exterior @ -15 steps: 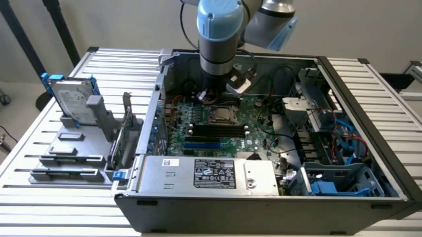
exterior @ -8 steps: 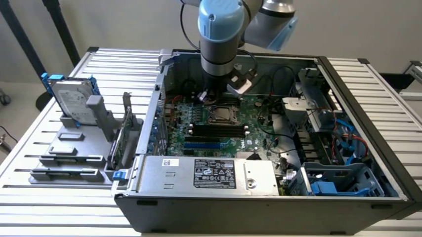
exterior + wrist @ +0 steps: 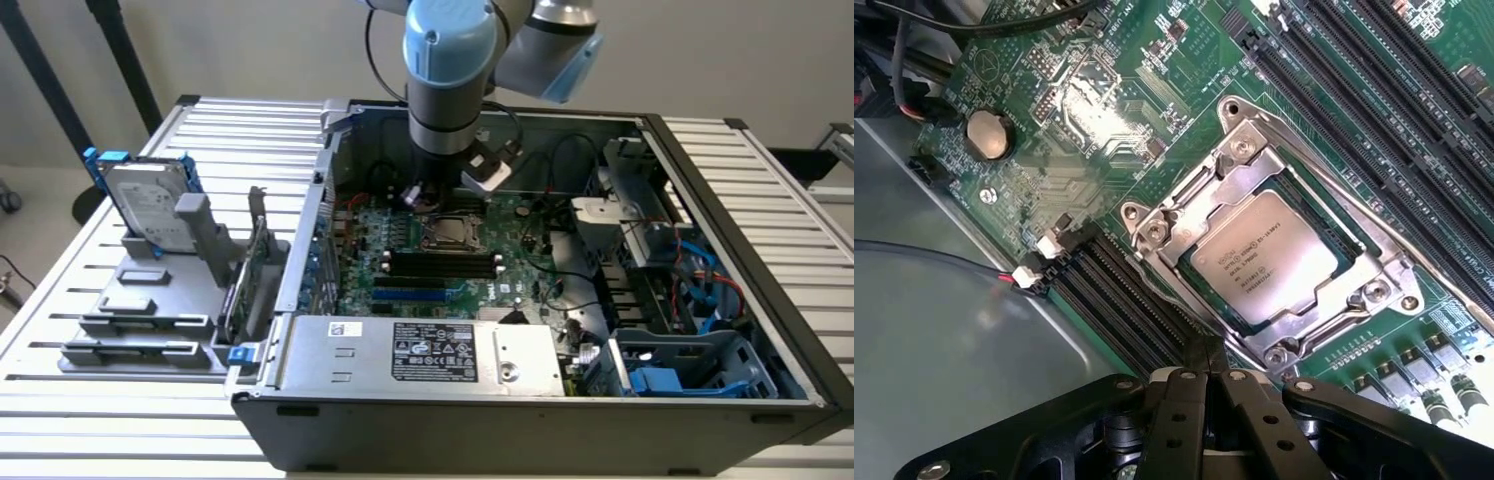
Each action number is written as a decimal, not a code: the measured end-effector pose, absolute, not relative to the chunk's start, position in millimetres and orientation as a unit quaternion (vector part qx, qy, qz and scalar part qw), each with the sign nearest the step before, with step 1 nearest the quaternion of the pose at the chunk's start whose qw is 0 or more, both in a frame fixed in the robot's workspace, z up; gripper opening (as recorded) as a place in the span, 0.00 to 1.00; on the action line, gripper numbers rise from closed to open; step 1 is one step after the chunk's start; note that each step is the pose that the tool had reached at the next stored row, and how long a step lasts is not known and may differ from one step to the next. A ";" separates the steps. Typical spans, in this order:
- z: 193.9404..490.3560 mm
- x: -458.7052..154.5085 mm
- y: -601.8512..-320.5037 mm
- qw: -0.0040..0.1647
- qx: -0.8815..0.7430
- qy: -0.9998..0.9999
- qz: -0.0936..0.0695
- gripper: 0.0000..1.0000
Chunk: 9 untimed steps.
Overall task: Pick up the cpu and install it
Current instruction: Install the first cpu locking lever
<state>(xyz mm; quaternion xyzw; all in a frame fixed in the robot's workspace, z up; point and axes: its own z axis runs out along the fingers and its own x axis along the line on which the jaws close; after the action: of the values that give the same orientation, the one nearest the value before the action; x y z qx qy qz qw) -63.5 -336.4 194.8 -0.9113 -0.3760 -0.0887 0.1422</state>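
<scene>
Gripper (image 3: 1204, 362) closed, empty, hovering over motherboard (image 3: 1104, 110); cpu (image 3: 1272, 258) sits in socket frame (image 3: 1374, 290) just ahead of the fingertips, not touching.

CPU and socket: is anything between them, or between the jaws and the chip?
Nothing visible. The cpu already lies inside the socket frame, its top uncovered. The gripper, jaws shut and empty, hangs beside the frame with open air between.

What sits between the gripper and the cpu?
In the wrist view, the socket frame's metal edge and a strip of green board separate the shut gripper from the cpu.
</scene>
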 end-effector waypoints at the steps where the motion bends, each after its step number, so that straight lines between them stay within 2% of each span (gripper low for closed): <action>1: 194.7 -63.1 -336.4 0.142 -0.911 -0.376 -0.089 0.11; 9: 193.9 -59.5 -336.4 0.142 -0.912 -0.375 -0.089 0.11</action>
<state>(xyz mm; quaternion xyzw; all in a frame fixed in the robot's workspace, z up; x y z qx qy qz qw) -59.5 -336.4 193.9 -0.9116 -0.3755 -0.0888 0.1422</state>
